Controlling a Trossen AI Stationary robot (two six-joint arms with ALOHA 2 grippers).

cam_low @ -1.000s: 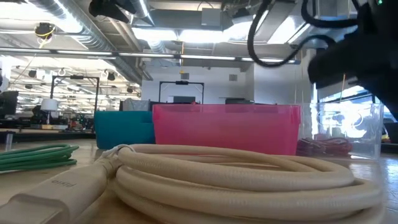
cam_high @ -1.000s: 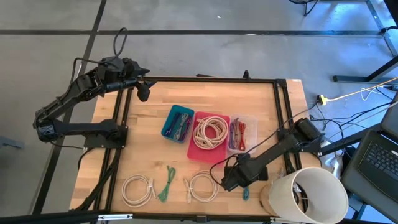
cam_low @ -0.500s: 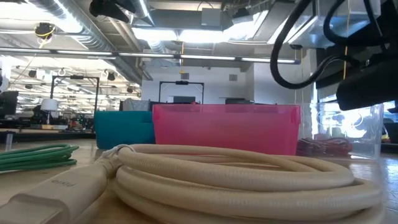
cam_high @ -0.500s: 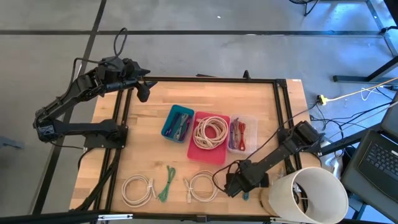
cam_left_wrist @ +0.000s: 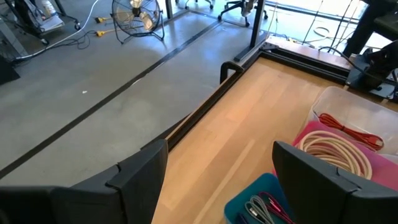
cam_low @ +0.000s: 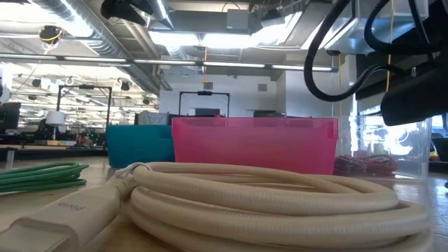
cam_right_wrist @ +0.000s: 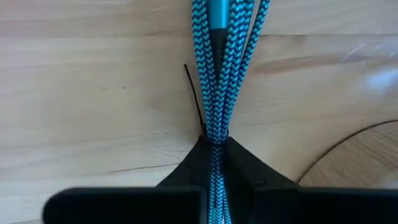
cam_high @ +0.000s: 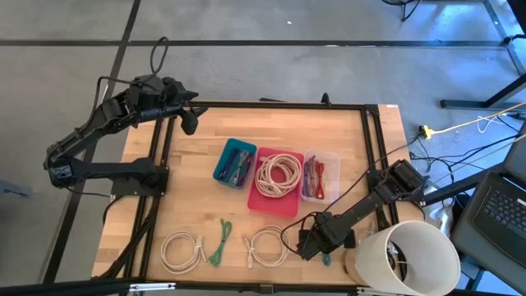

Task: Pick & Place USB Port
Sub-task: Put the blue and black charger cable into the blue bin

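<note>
Teal braided cable (cam_right_wrist: pixel 214 74), bundled and tied with a thin black tie, lies flat on the wooden bench (cam_high: pixel 197 189) near its front right corner, just beside a round wooden disc and a big white bucket (cam_high: pixel 411 259). Over the last second the right gripper (cam_high: pixel 316 245) has dropped from hovering close by to sitting right down at the bundle, and in the last half second it has barely shifted. To me that looks like the reach being over and the grab under way.

From the right wrist view, the jaws are pressed in on the cable at its tied waist, the strands running straight out between the two dark fingers (cam_right_wrist: pixel 186 171). So the cable is pinched but not yet lifted off the wood.

Further back on the bench sit three bins side by side: a blue bin (cam_high: pixel 234 162), a pink bin (cam_high: pixel 275 177) holding cream coils, and a clear bin (cam_high: pixel 322 177) with red cable. I would guess one of these is the destination.

The left gripper (cam_high: pixel 189 122) waits at the far left corner, jaws spread.
</note>
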